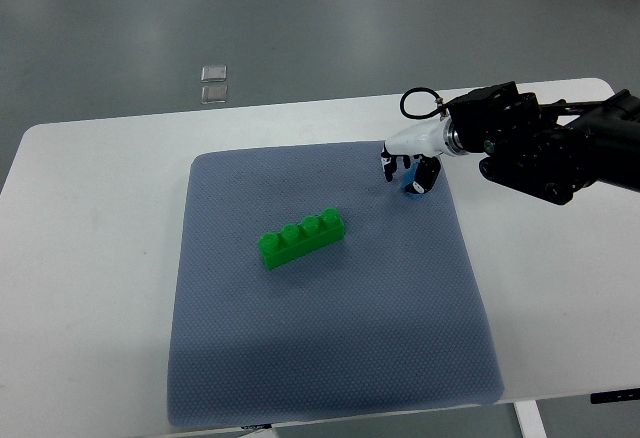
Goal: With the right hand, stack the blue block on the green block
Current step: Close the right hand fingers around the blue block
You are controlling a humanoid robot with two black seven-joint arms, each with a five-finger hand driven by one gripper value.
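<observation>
Here we see the right hand (408, 172) near the far right corner of the grey-blue mat (330, 358), its arm coming in from the right edge over the white worktop (90, 258). Its fingers are curled down around the blue block (412, 186), of which only a small blue part shows between them; whether it is grasped yet, and whether it is lifted off the mat, we cannot tell.

The green block (302, 237) lies well apart from the hand, toward the left and nearer to the robot, about in the middle of the mat. It has four studs on top, and its long axis runs diagonally, from near-left to far-right, so its far end points roughly toward the hand.

We think the coming move depends on a grip on the blue block, which it needs before it can be set onto the studs. The left hand is not visible.
</observation>
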